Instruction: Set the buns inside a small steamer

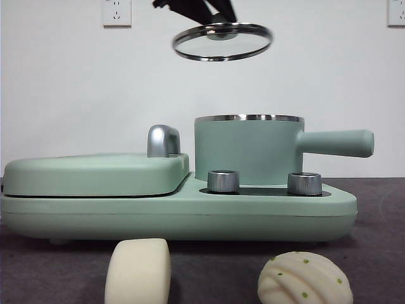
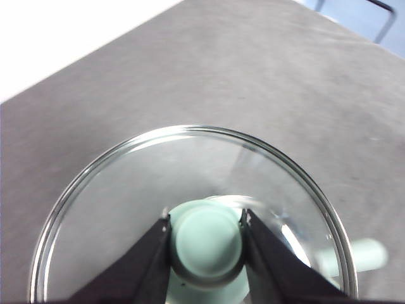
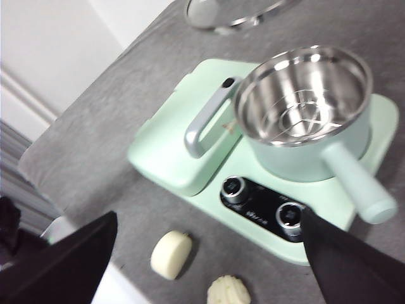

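Front view shows the smooth bun point(image 1: 138, 271) and the ridged bun point(image 1: 305, 278) with green specks lying nearest on the grey table point(image 1: 380, 253), apart from each other and just in front of the mint-green cooker base point(image 1: 177, 215). On that base the flat lidded griddle point(image 1: 95, 174) sits beside the small steamer point(image 1: 248, 151), which stands open, its steel inside empty. Above the steamer, in the air, hangs the glass lid point(image 1: 222, 42), its green knob point(image 2: 207, 239) clamped between the left gripper's point(image 2: 206, 228) jaws. The right gripper point(image 3: 209, 253) hovers high over the table, jaws wide apart, holding nothing.
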